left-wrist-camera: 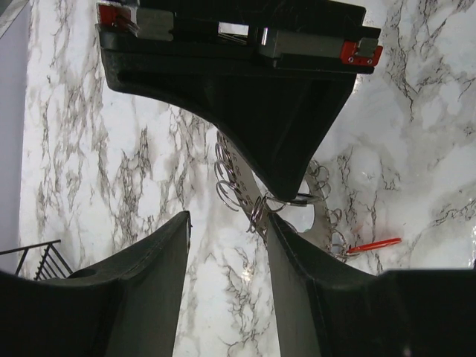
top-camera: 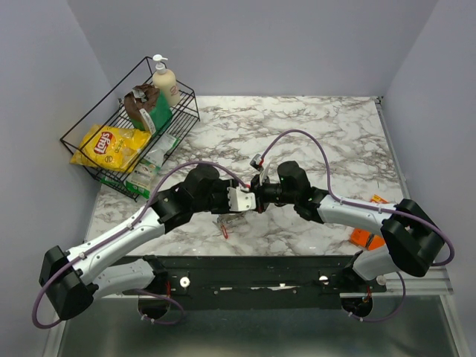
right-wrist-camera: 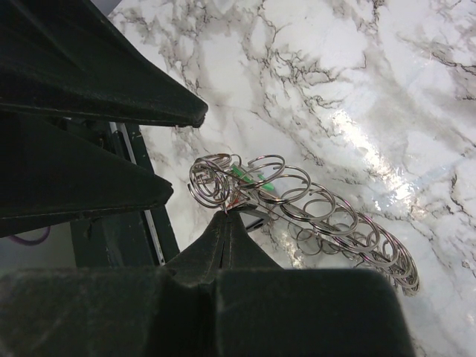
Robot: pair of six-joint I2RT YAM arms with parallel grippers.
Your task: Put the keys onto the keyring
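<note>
- My left tool [left-wrist-camera: 227, 216] is spread wide over the marble worktop [top-camera: 312, 134].
- My right tool [right-wrist-camera: 225, 217] is pinched shut on the keyring [right-wrist-camera: 320, 212], a coil of wire loops.
- A green key [right-wrist-camera: 245, 176] sits among the loops.
- A red key [left-wrist-camera: 375, 243] lies on the worktop nearby.

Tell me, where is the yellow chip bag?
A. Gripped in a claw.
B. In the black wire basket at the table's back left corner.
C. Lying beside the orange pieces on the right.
B: the yellow chip bag sits in the wire basket at the back left, along with a pump bottle.
</note>
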